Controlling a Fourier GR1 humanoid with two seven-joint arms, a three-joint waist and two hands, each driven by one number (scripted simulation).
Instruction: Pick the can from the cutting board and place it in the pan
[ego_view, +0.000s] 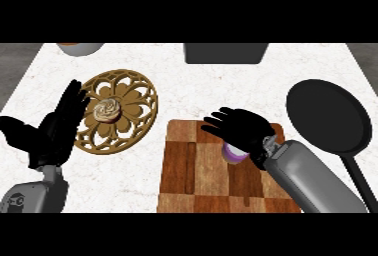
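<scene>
Right hand (241, 129) is open over the can (235, 153) on the board (199, 170) — if the can sits off-centre in the fingers, lifting could tip it short of the pan (325, 117); left hand (55, 127) rests with fingers spread

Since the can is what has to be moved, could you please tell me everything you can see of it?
Only a small part of the can shows: a purple band with a pale end, below the right hand, which is open over it and hides the rest. It sits on the cutting board, near its right side, left of the pan. Its pose and label cannot be made out.
</scene>
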